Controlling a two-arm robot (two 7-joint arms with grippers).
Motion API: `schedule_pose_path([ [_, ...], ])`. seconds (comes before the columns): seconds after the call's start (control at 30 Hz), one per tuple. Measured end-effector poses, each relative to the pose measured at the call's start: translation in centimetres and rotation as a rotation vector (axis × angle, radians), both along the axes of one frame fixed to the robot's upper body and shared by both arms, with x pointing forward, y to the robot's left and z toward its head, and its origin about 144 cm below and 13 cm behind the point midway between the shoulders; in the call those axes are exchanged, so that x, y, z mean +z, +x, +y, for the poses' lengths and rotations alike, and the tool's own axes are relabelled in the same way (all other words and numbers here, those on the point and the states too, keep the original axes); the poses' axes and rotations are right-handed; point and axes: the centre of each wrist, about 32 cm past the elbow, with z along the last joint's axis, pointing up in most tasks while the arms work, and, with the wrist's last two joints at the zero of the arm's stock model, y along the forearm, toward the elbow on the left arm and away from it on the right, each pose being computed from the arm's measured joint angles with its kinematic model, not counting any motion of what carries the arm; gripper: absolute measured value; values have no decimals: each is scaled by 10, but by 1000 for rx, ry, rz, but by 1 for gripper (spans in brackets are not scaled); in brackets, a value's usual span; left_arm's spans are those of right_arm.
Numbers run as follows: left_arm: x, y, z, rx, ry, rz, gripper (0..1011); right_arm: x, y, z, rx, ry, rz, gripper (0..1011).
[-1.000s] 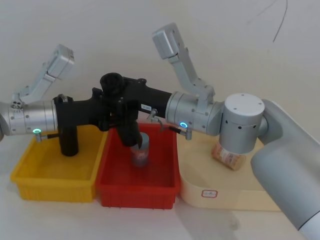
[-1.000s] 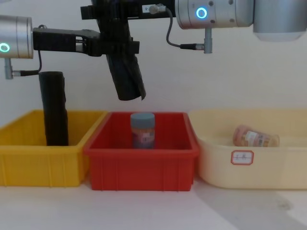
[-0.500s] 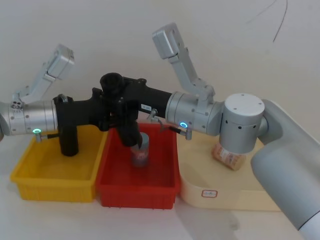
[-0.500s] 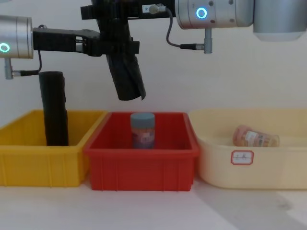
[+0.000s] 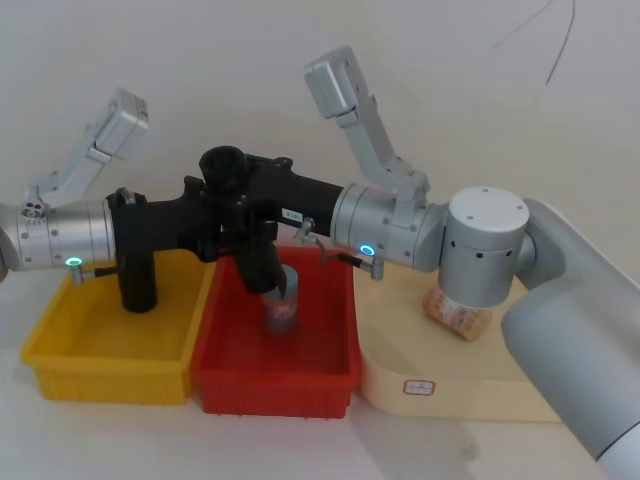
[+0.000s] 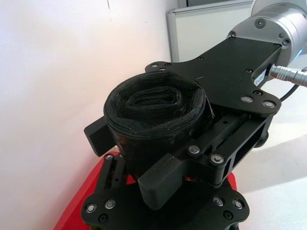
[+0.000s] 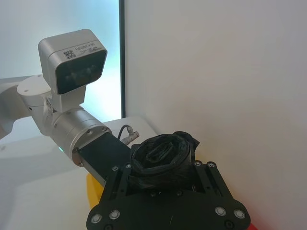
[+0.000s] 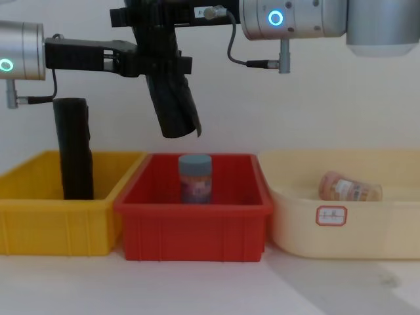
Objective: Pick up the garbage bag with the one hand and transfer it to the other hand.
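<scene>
White wall | bag [image 8: 172,105] mid-frame over red bin [image 8: 195,209] | left pincer [image 8: 152,64] and right pincer [image 8: 157,20] both clamp bag | handover midway, left release pending

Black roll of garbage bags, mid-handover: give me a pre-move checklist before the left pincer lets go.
1. Right pincer closed on the black glossy plastic garbage bag roll: ok, its fingers sit on both sides of the roll's top in the right wrist view.
2. Left pincer gripping the roll: ok, the left wrist view shows its pads against the roll.
3. Roll clear of the bins: ok, it hangs tilted above the red plastic bin.
4. Blue-lidded jar under the roll: not ok, it stands right below, so a drop would hit it.
5. Second black roll upright in the yellow plastic bin: ok, apart from both pincers.
</scene>
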Motion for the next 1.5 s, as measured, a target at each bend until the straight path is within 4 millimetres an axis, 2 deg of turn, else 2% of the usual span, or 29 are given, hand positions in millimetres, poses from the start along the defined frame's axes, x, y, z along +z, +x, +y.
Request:
schedule_pose_path([
  [0.17,0,0,0,0,0,0,697,0,0,0,0,0,0,507],
  [0.2,0,0,0,0,0,0,753,0,0,0,0,0,0,507],
  [0.23,0,0,0,0,0,0,753,0,0,0,0,0,0,507],
  [0.3,0,0,0,0,0,0,846,0,0,0,0,0,0,507],
  [0.4,0,0,0,0,0,0,929,0,0,0,-1,0,0,507],
  [0.53,0,0,0,0,0,0,1001,0,0,0,-5,0,-2,507],
  [0.9,0,0,0,0,0,0,1001,0,-6,-4,-61,-5,-30,506],
  [1.5,0,0,0,0,0,0,1001,0,-19,-23,-278,-32,-66,506],
])
